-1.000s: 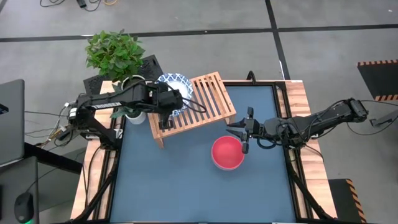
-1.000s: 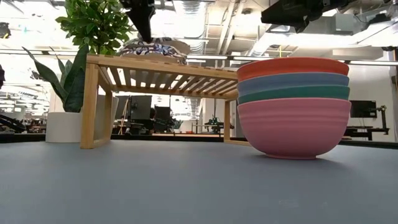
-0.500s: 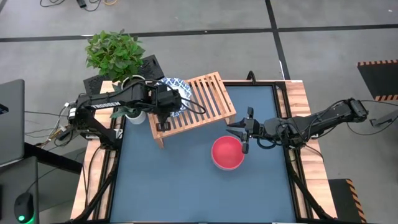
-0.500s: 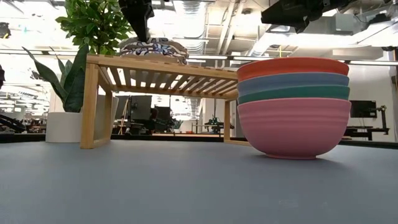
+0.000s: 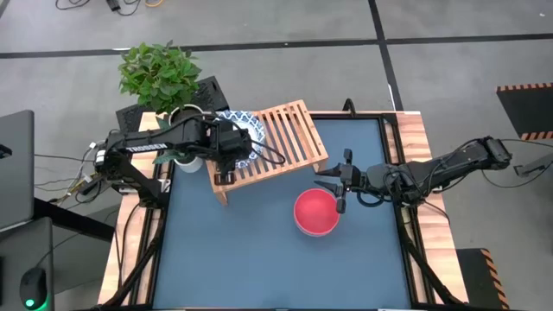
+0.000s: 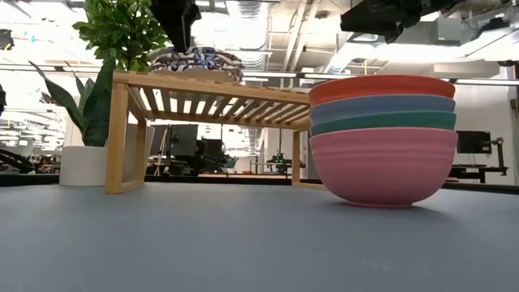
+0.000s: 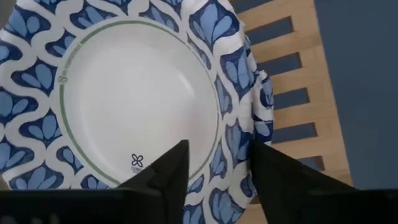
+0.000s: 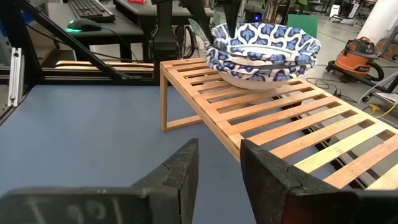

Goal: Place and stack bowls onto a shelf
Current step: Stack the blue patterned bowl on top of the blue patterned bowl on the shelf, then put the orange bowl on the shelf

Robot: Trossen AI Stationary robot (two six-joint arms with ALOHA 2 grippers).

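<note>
**Patterned bowls on the rack; coloured stack waiting**

Left gripper (image 5: 232, 155) reaches in from the table's left edge, arm stretched low over the near-left end of the shelf (image 5: 289, 138). Its two fingers (image 7: 166, 171) straddle the rim of the blue-patterned bowls (image 7: 134, 93): one finger lies over the white inside, the other outside the rim, and a narrow gap shows between them. They are opening, letting go of the rim. From the right wrist view the patterned bowls (image 8: 264, 53) read as a nested pair sitting flat on the slats at the rack's far-left end, likely kept to one end so the remaining slats stay free for a second pile.

A potted plant (image 5: 160, 73) stands just beyond the left arm, off the work mat.

Right of the rack, on the blue mat (image 5: 259, 250), sits the stack of plain bowls (image 6: 383, 138): red on top, then blue, teal, pink at the bottom. It is apart from the shelf.

Right gripper (image 5: 342, 180) hangs just beside the stack's right rim, arm extended level from the right edge, fingers (image 8: 180, 168) parted and holding nothing — judged poised to take the red bowl (image 5: 316, 212).
</note>
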